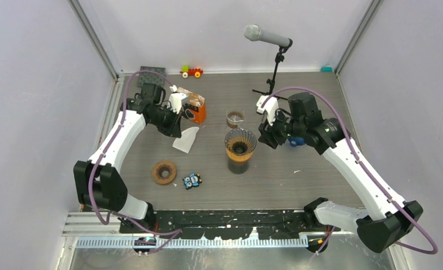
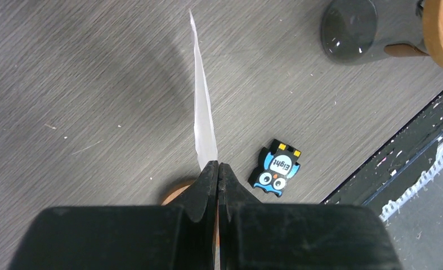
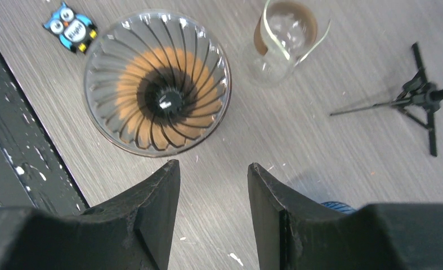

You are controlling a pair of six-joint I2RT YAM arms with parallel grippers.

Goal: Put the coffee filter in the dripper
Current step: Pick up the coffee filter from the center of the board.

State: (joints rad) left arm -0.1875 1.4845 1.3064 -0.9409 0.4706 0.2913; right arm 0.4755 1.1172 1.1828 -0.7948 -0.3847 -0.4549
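Left hand (image 2: 217,169): fingers pressed together on one edge of the white paper filter (image 2: 203,112), which sticks out ahead of them, flat and seen edge-on.
Filter place: in the air over the table (image 1: 298,185), left of the dripper (image 3: 207,73) and well apart from it; not yet inside.
Right hand (image 3: 213,165): fingers apart, holding nothing, hanging just beside the dripper on its right.
Dripper: clear ribbed cone, empty, standing on a tall base in the middle of the table.
Risk, shape: the filter looks folded flat; let go like that, it would likely lie across the rim or tip out instead of seating as a cone.
Risk, grip: only a thin edge is pinched, so the paper may slip or swing on the way over.
Risk, knock: the dripper sits high on its base, and a low approach could push it over or into the glass cup (image 3: 283,39) behind it.
Count: two hands, one filter, one dripper, one glass cup, one owl toy (image 2: 276,169), one brown ring (image 1: 164,172), one microphone (image 1: 267,36).
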